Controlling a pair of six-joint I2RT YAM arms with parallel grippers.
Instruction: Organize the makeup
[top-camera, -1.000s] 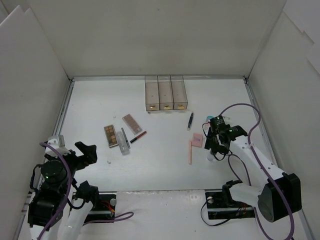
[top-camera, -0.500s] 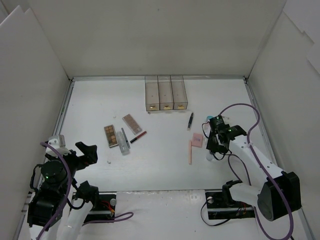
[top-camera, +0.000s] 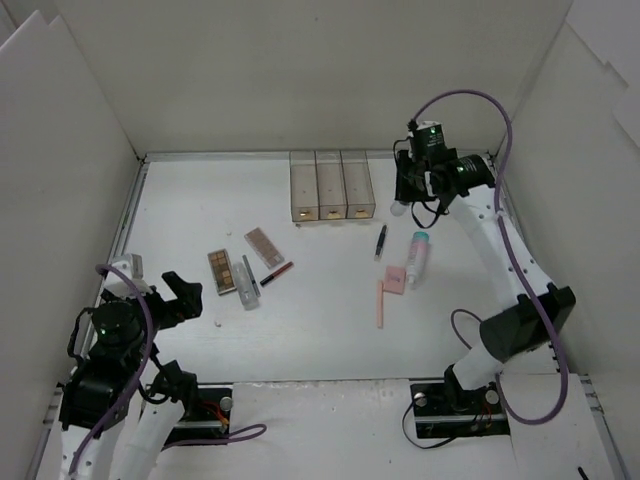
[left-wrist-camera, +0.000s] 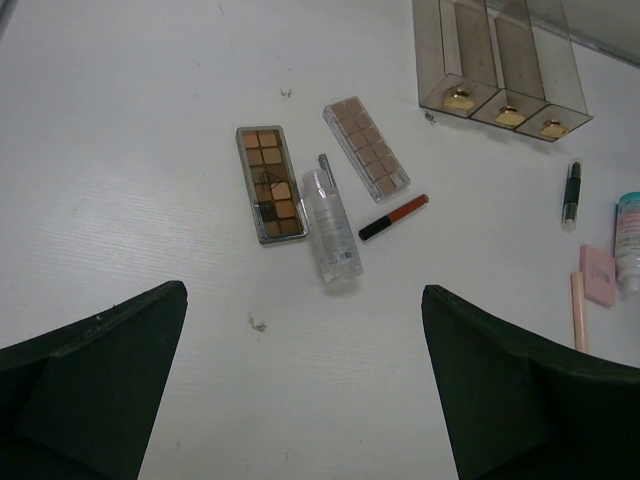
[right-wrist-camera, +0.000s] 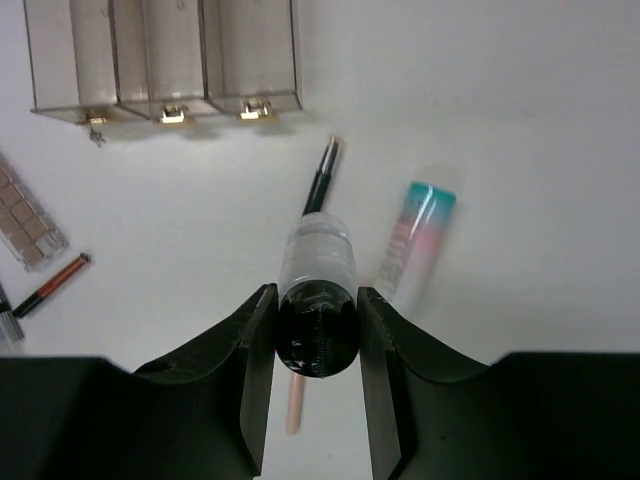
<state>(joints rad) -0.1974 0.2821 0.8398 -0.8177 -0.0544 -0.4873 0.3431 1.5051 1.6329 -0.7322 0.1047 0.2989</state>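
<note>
My right gripper is shut on the black-capped vial and holds it in the air just right of the clear three-compartment box. Below it lie the black pencil, the white-blue bottle, the pink square pad and the pink stick. The two eyeshadow palettes and the red pencil lie left of centre. My left gripper is open and empty, high at the near left, well short of the palettes.
A clear tube with a thin grey pencil lies against the left palette. White walls close in the table on three sides. A small dark speck sits on the table ahead of my left gripper.
My right arm has risen and swung from the near right, beside the pink pad, to the far side by the clear box, carrying the vial. The left arm shifted slightly.
</note>
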